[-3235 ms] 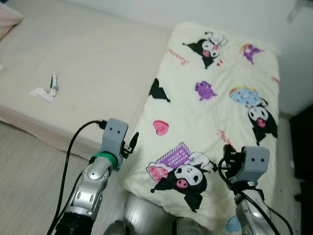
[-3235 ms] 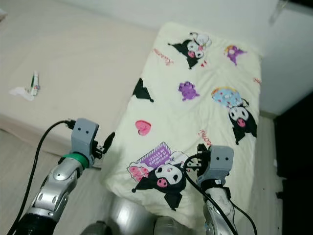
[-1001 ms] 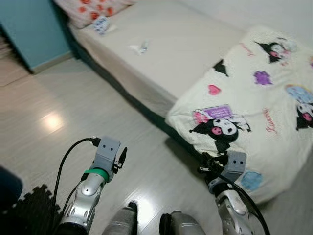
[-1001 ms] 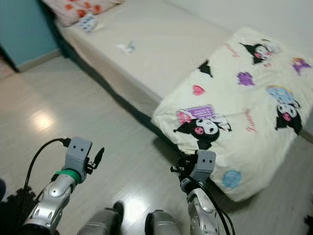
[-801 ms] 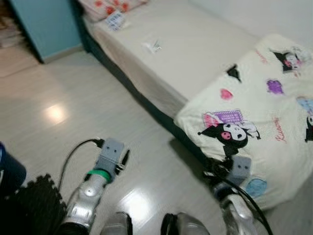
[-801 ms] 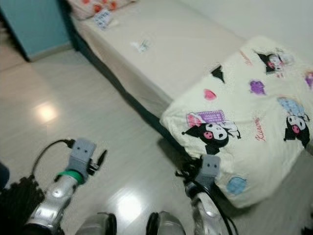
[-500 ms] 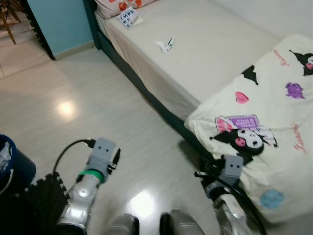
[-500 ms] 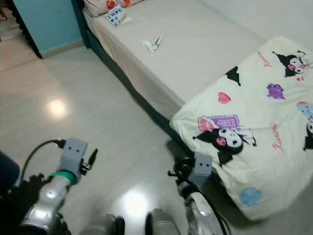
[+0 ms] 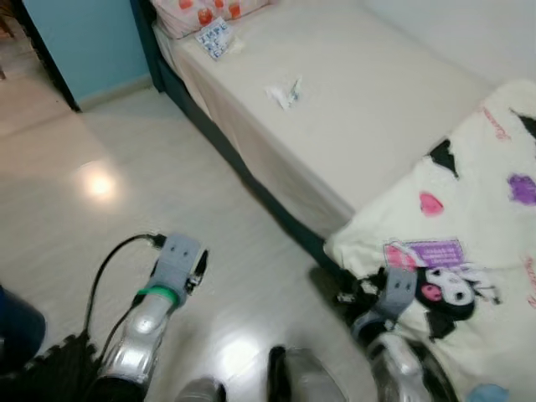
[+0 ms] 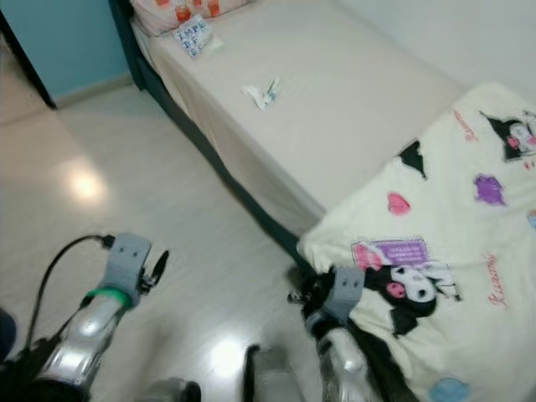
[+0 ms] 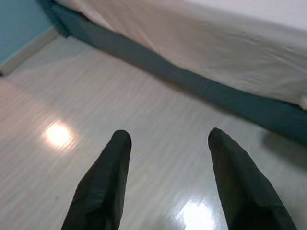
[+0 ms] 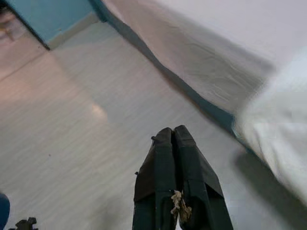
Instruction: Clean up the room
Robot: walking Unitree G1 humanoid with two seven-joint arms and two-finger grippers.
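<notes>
A small tube with a crumpled white wrapper lies on the beige bed. A printed packet rests by the patterned pillow at the bed's head end. The cartoon-print blanket covers the near right end and hangs over the bed's side. My left gripper is open and empty, low over the pale wood floor. My right gripper is shut, also above the floor next to the bed's dark base. A tiny tan scrap clings near its finger bases.
A teal wall stands beyond the head of the bed. A dark blue bin and a black foam mat sit at the near left. My feet stand on the floor, which stretches open to the left of the bed.
The whole picture has shifted as the camera moved; the pillow end of the bed now sits higher in view. Both arms have moved far sideways and a little lower, fingers unchanged.
</notes>
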